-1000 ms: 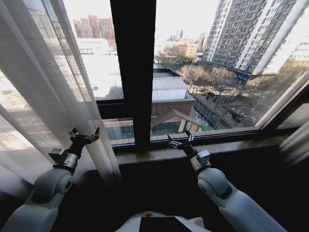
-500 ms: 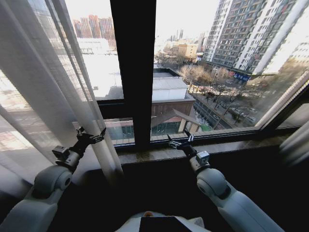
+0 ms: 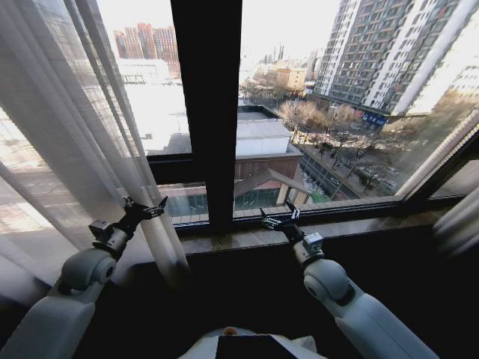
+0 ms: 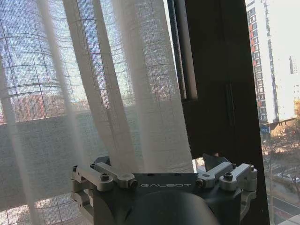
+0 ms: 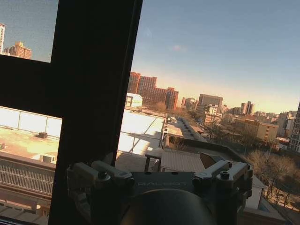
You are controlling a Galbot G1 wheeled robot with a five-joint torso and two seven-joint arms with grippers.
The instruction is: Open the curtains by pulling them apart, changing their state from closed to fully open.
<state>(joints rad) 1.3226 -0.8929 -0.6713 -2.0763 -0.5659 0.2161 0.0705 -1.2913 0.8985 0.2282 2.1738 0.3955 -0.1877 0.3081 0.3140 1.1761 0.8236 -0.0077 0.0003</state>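
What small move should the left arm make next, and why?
Probably close the left gripper on the left curtain's edge: its fingers are open right at the gathered pleats. The right gripper hangs open at the sill, away from fabric.

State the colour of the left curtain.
Sheer white curtain, clearest in the left wrist view.

A black window frame post (image 3: 206, 112) stands vertically at the centre of the window, with a horizontal black bar (image 3: 171, 168) joining it on the left. A dark stone sill (image 3: 247, 238) runs along the base of the glass. Beyond the glass, a tall apartment block (image 3: 382, 52) rises at the right, and a low flat-roofed building (image 3: 262, 138) sits below centre.
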